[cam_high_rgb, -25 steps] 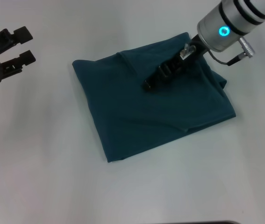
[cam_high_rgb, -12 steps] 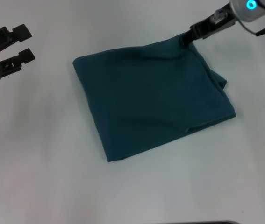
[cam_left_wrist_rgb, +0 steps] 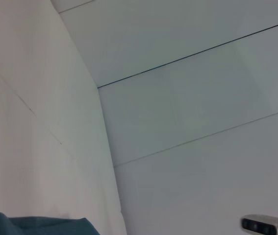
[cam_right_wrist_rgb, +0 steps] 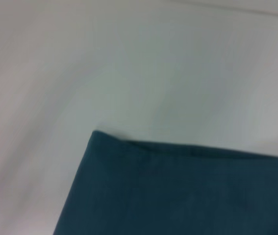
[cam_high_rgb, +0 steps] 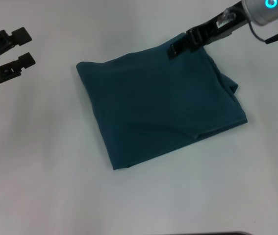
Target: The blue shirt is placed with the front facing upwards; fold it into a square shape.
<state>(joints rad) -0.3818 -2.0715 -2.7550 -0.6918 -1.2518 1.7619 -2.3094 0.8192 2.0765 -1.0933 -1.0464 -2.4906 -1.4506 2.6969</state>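
Note:
The blue shirt (cam_high_rgb: 158,107) lies folded into a rough square in the middle of the white table, plain side up, with no lettering or collar showing. Small folds stick out at its right edge. My right gripper (cam_high_rgb: 177,46) reaches in from the far right and hovers at the shirt's far edge, near the far right corner. The right wrist view shows one corner of the shirt (cam_right_wrist_rgb: 178,191) on the table. My left gripper (cam_high_rgb: 28,47) stays open and holding nothing at the far left, well apart from the shirt. A strip of the shirt (cam_left_wrist_rgb: 40,225) shows in the left wrist view.
The white table (cam_high_rgb: 45,161) surrounds the shirt on all sides. A dark strip (cam_high_rgb: 212,233) runs along the table's near edge. A grey camera bar (cam_left_wrist_rgb: 268,225) sits in a corner of the left wrist view.
My right gripper drew back from the shirt's middle to its far right corner, then moved left above the far edge. The raised fold there now lies flat. The left arm has not moved.

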